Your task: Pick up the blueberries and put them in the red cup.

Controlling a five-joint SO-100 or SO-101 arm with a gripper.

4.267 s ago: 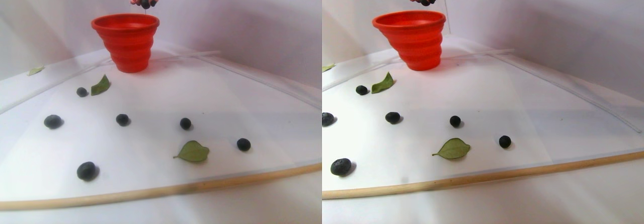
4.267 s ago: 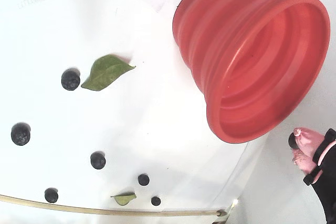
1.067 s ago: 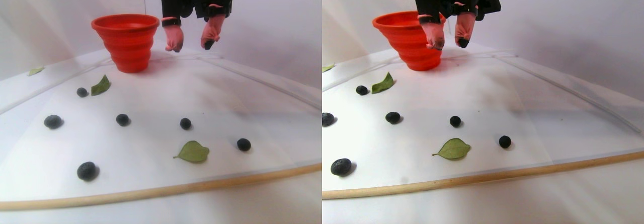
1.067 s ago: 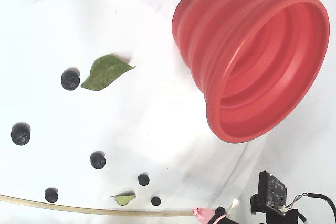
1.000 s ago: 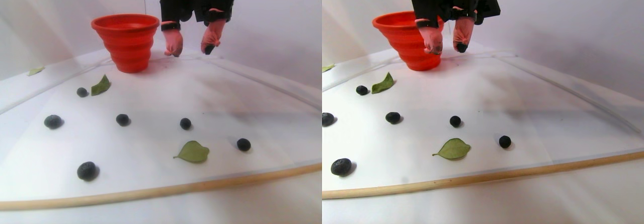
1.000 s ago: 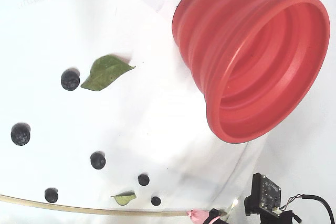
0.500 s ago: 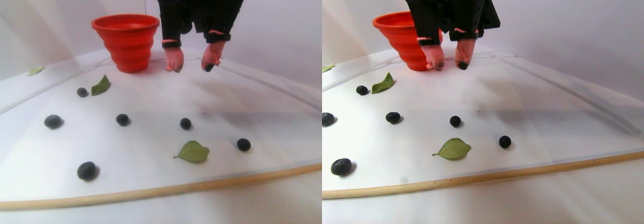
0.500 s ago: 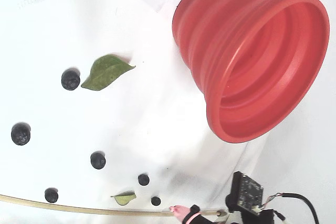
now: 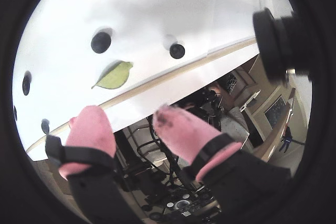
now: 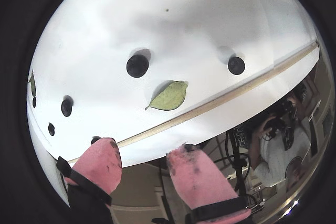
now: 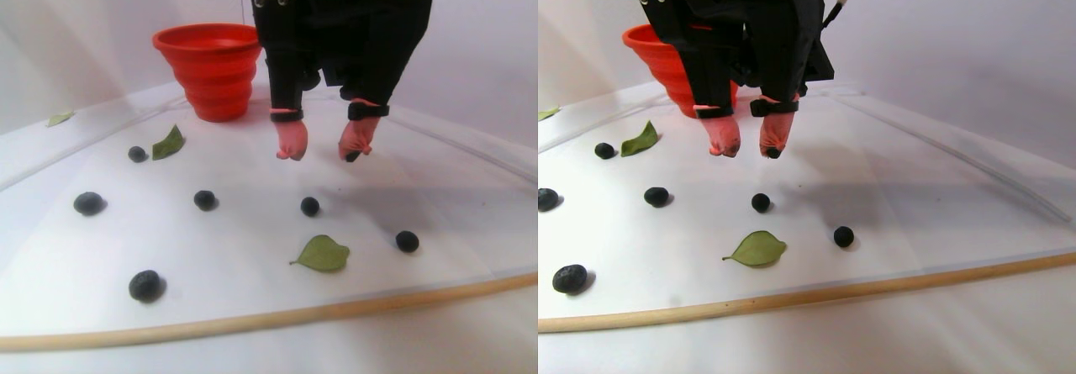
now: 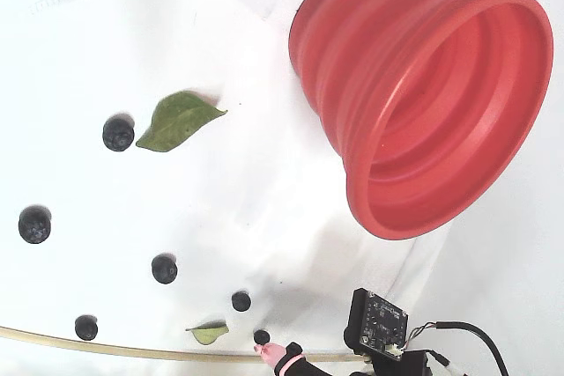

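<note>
The tool [image 11: 320,154] hangs above the white surface [image 11: 437,189] with its two pink fingers [image 11: 292,141] spread wide and nothing between them. The red cup [image 11: 213,67] stands at the back, well apart from the tool. Six blueberries [image 11: 310,206] lie spread out on the surface, with a few green leaves [image 11: 322,254] among them.

The nearest berry [image 10: 137,65] sits just in front of the tool and below it, so that looks like the next one to pick. To do it well, the tool should go down with one finger on each side of the berry. It should stay clear of the leaf [image 10: 168,96] close by. Then it should squeeze gently, because a berry is round and soft and can roll away or squash.
</note>
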